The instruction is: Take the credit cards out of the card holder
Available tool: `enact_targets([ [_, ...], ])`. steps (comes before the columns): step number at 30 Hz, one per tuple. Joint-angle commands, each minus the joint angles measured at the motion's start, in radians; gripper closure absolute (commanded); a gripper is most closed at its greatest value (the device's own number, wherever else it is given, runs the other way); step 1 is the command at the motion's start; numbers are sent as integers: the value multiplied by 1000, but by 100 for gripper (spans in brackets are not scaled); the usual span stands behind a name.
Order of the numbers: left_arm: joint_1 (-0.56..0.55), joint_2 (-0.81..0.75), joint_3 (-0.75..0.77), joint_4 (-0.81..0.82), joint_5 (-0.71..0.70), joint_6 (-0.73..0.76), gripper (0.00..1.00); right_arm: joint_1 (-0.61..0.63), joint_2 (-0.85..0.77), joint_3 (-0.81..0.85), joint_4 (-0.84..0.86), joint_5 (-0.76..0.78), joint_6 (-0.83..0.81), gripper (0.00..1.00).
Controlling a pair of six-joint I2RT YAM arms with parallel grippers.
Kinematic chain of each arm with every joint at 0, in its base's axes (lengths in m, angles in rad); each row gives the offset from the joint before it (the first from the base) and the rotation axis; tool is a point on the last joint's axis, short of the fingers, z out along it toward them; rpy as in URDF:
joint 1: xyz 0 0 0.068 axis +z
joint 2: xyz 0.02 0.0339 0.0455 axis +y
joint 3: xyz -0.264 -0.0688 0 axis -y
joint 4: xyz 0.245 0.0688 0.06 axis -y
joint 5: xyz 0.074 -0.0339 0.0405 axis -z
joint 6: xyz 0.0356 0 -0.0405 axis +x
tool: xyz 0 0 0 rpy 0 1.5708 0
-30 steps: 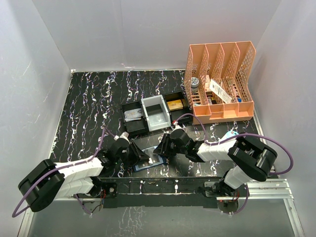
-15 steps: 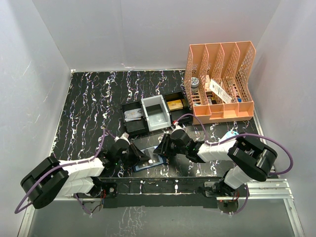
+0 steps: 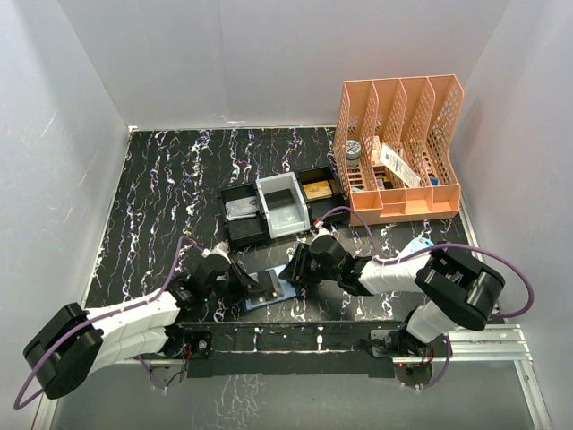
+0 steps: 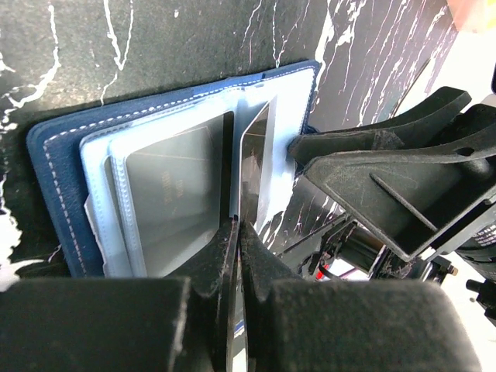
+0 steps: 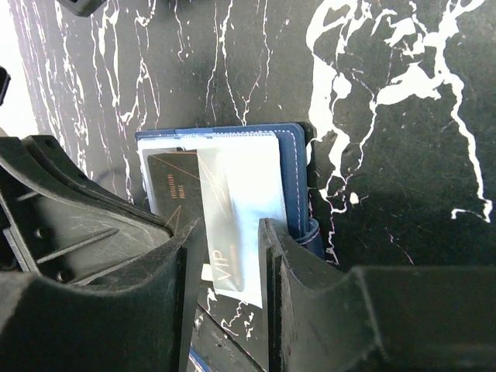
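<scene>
On the near edge of the black marbled table, the overhead camera had the card holder lying open between the two arms. The left gripper sat at its left side and the right gripper at its right. Farther back stood the black-and-white compartment tray, and at the far right the peach file organiser.

From the left wrist, the navy card holder lay spread flat, pale blue inside. The left gripper had its jaws pinched tight on a dark credit card, which stood on edge, its far end at the sleeves. A second card lay flat in a clear sleeve just to the left. The right gripper touched the holder's right edge.

From the right wrist, the card holder lay just beyond the fingers. The right gripper had its jaws part open, straddling a pale card marked VIP; I could not tell whether they clamped it. A dark card lay beside it.
</scene>
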State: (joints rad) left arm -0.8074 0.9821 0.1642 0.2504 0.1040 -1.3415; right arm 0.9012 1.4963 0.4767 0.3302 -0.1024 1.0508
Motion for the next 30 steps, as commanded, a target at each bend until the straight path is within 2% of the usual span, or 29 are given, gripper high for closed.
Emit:
enact_targets([
  [1,-1,-54,3,-102,-17,33,100,4,-22,-17,-139,-16,-73,66],
  [11,-1,-21,30,-101,6,59,100,5,-198,109,-184,-123,-192,58],
  [18,0,-3,43,-83,11,64,100,19,-68,173,-161,-193,-207,58],
  [23,0,8,49,-77,15,65,100,20,56,171,-186,-154,-170,61],
  [30,-1,30,55,-49,29,61,89,21,106,106,-140,-139,-124,62],
])
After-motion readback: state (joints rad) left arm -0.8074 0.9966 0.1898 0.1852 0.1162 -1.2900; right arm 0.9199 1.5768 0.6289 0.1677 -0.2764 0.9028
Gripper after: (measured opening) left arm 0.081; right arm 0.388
